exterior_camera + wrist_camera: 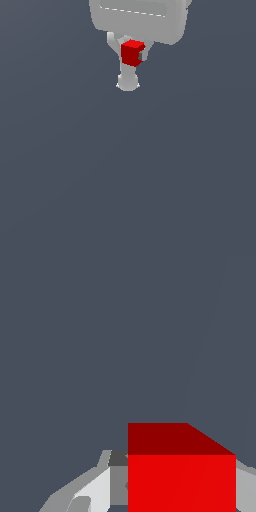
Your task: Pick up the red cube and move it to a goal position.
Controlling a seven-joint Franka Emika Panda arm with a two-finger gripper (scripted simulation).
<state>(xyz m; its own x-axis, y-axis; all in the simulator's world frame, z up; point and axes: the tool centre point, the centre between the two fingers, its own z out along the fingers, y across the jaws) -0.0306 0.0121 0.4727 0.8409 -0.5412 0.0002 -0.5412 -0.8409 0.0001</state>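
While the small, matte, bright red cube (132,52) sits pinched between the two fingers of the white robot hand (133,56), the step in hand looks like the carry toward the goal position, so the work is mostly a matter of keeping that grip steady. The hand is closed onto the cube's sides, with a pale finger (92,488) showing beside the red block (181,476) in the wrist view. In the exterior view the cube sits near the top edge of the picture, just under the wrist body; whether it has cleared the plain dark grey-blue surface (125,175) I cannot tell for sure. No goal marker shows in either view, so the travel direction cannot be read here. Moving smoothly without jerks should stop the cube slipping or twisting between the pads.

Count: one red cube, one hand with two fingers, one surface.
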